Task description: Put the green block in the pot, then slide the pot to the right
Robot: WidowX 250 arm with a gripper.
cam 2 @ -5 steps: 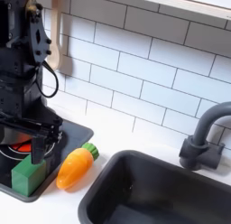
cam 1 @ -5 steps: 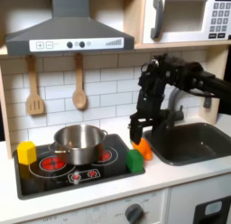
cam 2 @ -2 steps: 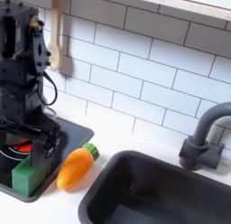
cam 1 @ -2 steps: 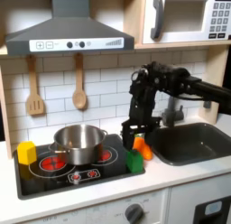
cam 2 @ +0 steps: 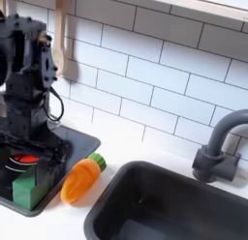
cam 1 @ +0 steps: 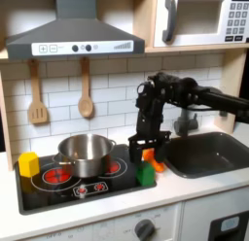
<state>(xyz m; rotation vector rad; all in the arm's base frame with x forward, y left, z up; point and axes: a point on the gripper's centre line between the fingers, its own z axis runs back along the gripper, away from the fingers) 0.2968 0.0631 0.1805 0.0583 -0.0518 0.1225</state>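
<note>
The green block (cam 1: 145,174) rests on the front right corner of the black toy stove (cam 1: 68,184), with an orange carrot toy (cam 1: 155,162) just to its right in the first exterior view. The silver pot (cam 1: 86,153) stands on the stove to the block's left. My gripper (cam 1: 144,148) hangs open just above the block, not touching it. In the second exterior view the gripper (cam 2: 35,155) is directly over the green block (cam 2: 30,189), fingers spread to either side, and the carrot (cam 2: 81,179) lies beside it.
A yellow block (cam 1: 29,164) sits at the stove's left edge. A dark sink (cam 1: 210,153) with a faucet (cam 2: 219,147) lies on the first exterior view's right. Wooden utensils (cam 1: 86,97) hang on the tiled wall.
The arm has swung toward the first exterior view's left and come down, bringing the open gripper from higher up to just above the green block.
</note>
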